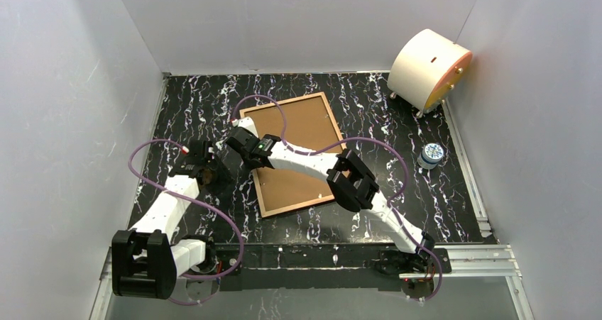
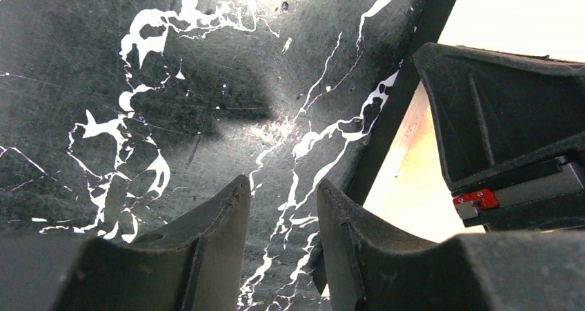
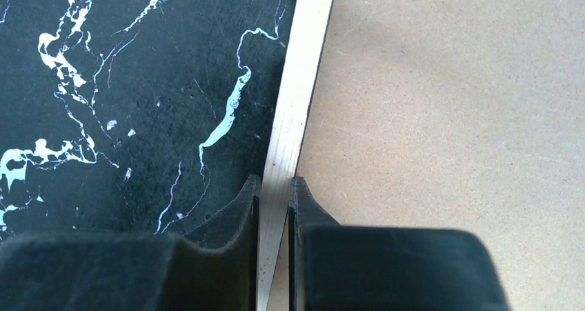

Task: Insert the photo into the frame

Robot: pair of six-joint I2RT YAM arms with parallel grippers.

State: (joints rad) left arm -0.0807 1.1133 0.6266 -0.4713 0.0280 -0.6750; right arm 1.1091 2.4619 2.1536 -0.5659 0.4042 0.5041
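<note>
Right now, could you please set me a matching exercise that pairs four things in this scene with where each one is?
Things:
1. left gripper
2. right gripper
3. cream drum
4. blue-and-white pot

Places:
A. in the far right corner of the table
B. closed on the pale wooden edge of the frame
C. open over bare marbled table, beside the frame
D. alone by the table's right edge, nearer than the drum

Pairs: 1-C; 2-B; 3-A; 4-D
</note>
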